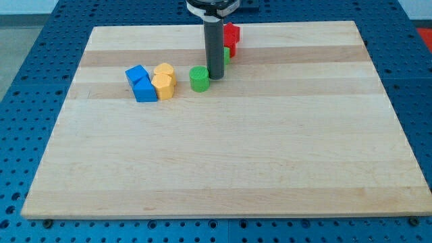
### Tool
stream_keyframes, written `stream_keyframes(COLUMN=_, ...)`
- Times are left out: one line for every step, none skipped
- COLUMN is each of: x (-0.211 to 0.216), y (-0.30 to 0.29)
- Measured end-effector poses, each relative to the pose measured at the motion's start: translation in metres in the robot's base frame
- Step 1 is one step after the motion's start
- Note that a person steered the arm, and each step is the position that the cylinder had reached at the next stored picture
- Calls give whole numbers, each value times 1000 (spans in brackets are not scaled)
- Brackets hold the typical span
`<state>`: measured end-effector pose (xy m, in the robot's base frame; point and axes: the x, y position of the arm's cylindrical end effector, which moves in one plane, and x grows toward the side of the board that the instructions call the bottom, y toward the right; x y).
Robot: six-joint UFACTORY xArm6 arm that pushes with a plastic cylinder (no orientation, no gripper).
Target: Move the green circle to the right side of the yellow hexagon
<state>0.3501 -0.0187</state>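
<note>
Tip touching green circle on its right; no gripper fitted. Push gently leftward, stopping just beside yellow hexagon, without nudging it.

Blue blocks, red block, wooden board

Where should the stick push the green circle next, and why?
Probably a short push toward the view's left. My tip sits just right of the green circle, and a small gap still separates the circle from the yellow hexagon, so that should close it.
</note>
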Motion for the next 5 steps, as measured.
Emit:
stream_keyframes(x=5, y=0)
stream_keyframes(x=5, y=-4)
stream_keyframes(x=6, y=-18)
stream_keyframes(x=6, y=-28)
stream_keyframes(x=6, y=-33)
